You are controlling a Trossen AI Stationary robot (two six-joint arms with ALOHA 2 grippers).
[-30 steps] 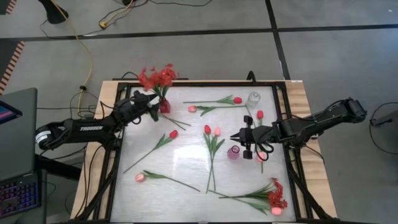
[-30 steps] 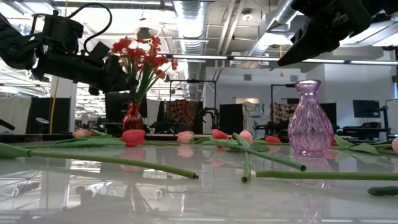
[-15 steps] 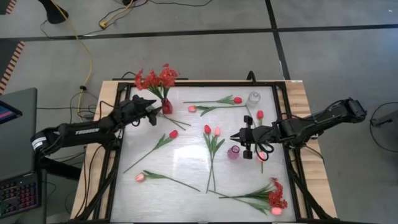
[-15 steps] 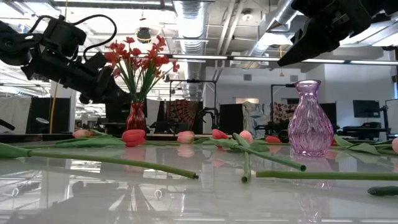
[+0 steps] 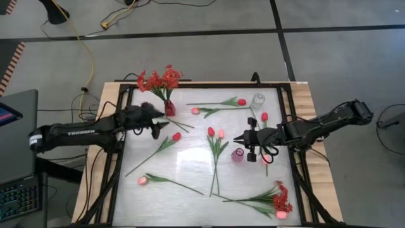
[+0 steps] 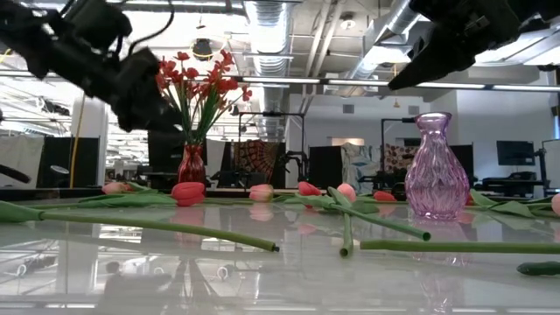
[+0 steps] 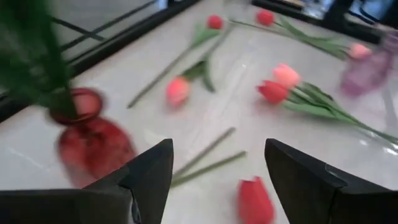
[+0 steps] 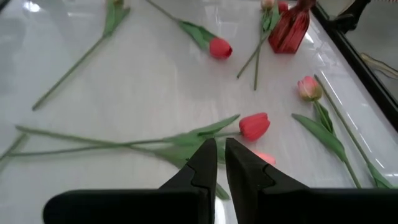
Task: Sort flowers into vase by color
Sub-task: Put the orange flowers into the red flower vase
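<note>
The left gripper [image 5: 163, 125] hangs above the white glossy table top [image 5: 190, 161], just in front of the small red glass vase [image 5: 168, 108]; its two dark fingers [image 7: 149, 177] stand wide apart and hold nothing, as the left wrist view shows. The right gripper [image 5: 237, 139] hovers over the middle right of the table, just beyond the small pink glass vase [image 5: 238, 155]; its fingers are nearly together with only a thin slit between them, and nothing is gripped. The red vase stands at the far left of the table and carries one bushy spray of small red blossoms [image 5: 158, 79] on green stems. A second red spray [image 5: 280, 198] lies flat at the near right corner. A clear glass vase [image 5: 258, 100] stands at the far right, empty so far as can be seen. Three vases are thus counted. Loose tulips lie scattered on the table: a red tulip [image 5: 176, 136] close below the left gripper, a red and pink pair [image 5: 216, 132] in the centre, a pink tulip [image 5: 142, 180] at the near left, and a red and a pink one [image 5: 218, 105] at the far side. Further blooms near the right arm are partly covered by it, so their exact count cannot be told. In the left wrist view the red vase is blurred and the spray's stems are cut off at the frame edge.
</note>
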